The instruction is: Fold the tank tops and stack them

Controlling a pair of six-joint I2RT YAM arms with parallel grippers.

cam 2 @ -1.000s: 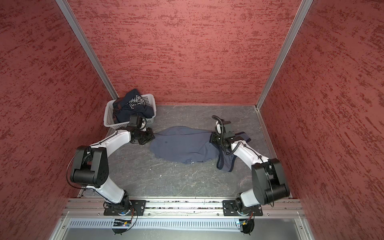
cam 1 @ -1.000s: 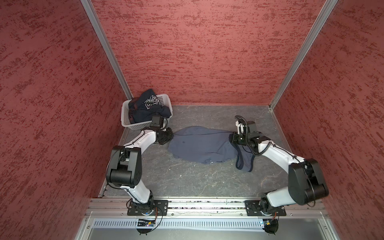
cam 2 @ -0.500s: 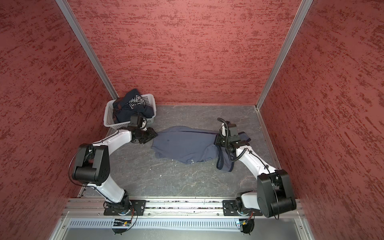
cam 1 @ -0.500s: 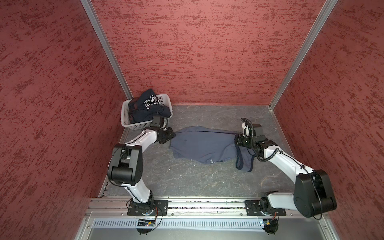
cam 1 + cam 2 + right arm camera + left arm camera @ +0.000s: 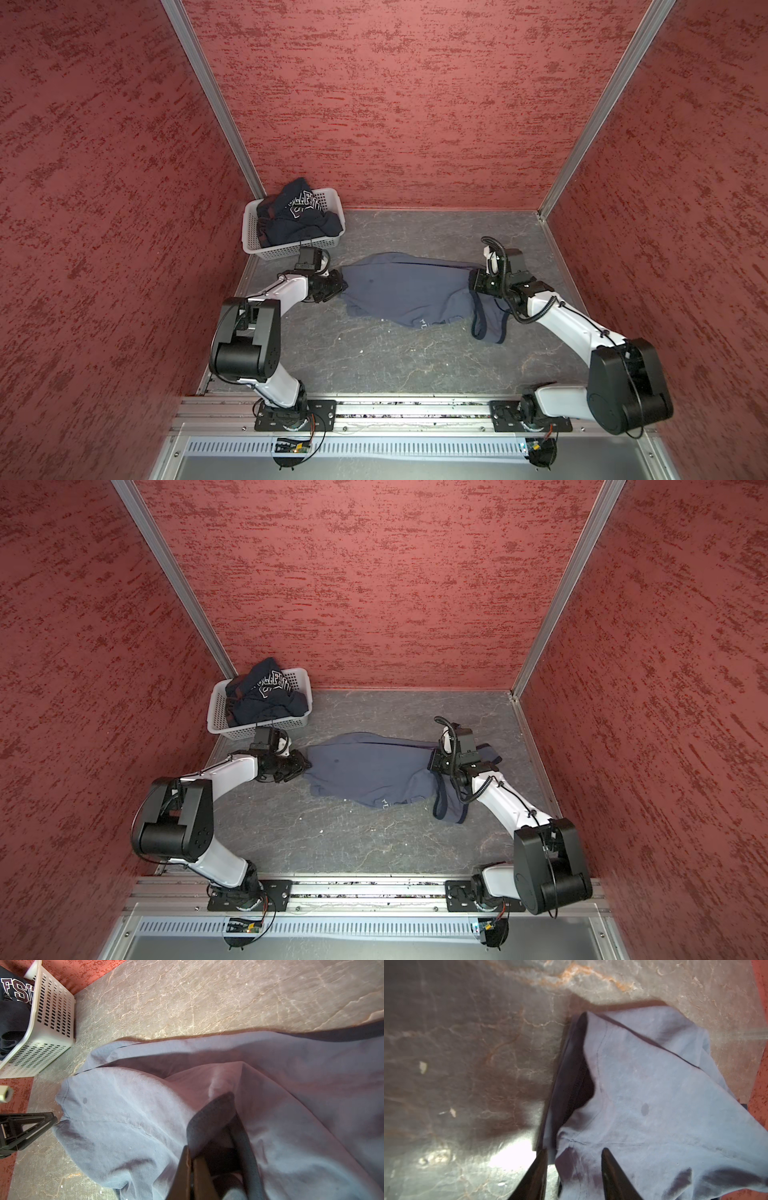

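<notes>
We saw the slate grey-blue tank top (image 5: pixel 399 291) drawn longer across the counter (image 5: pixel 374 357) than a second before. The right pincer (image 5: pixel 477 286) was clamped on its navy-trimmed end while the left pincer (image 5: pixel 341 286) had come apart at the opposite hem, so we judged spreading unfinished and folding not begun. Only the left wrist view showed its fingers (image 5: pixel 611 1169) straddling the hem corner; the navy tank top (image 5: pixel 297 212) lay in the white basket (image 5: pixel 291 249).

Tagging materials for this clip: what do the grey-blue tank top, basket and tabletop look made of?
grey-blue tank top: soft matte cloth, creased, stitched hems.
basket: white rigid plastic, probably; slotted walls.
tabletop: grey stone-look surface, veined, slight sheen; maybe printed.
</notes>
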